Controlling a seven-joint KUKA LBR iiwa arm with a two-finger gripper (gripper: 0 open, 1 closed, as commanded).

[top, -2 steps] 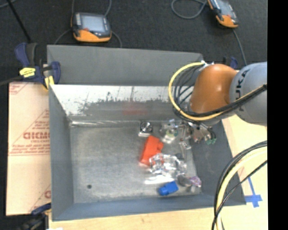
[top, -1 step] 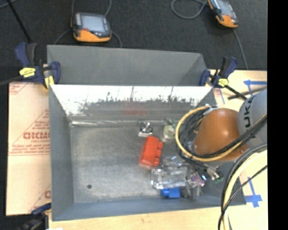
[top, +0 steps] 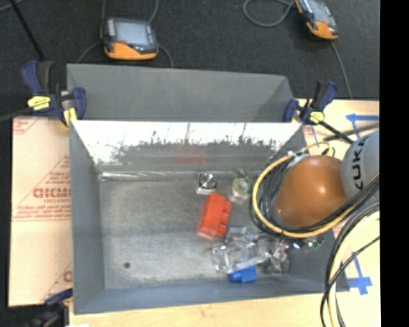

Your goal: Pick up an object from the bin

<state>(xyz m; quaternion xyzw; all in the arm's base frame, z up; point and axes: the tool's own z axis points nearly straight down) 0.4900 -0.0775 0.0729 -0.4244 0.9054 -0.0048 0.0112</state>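
Grey bin (top: 147, 249) — orange block (top: 214, 216), clear clutter (top: 241, 254)

Bystanders in and beyond the bin (top: 179, 96)
An orange-red block (top: 214, 216) lies tilted near the middle of the floor, with a small silver clip (top: 206, 183) just behind it toward the back wall and a pale clear round piece (top: 240, 186) to the clip's right. Beyond the back wall, on dark carpet (top: 211, 38), sit two orange-and-grey devices, one left (top: 130, 38), one far right (top: 317, 17), each trailing a black cable
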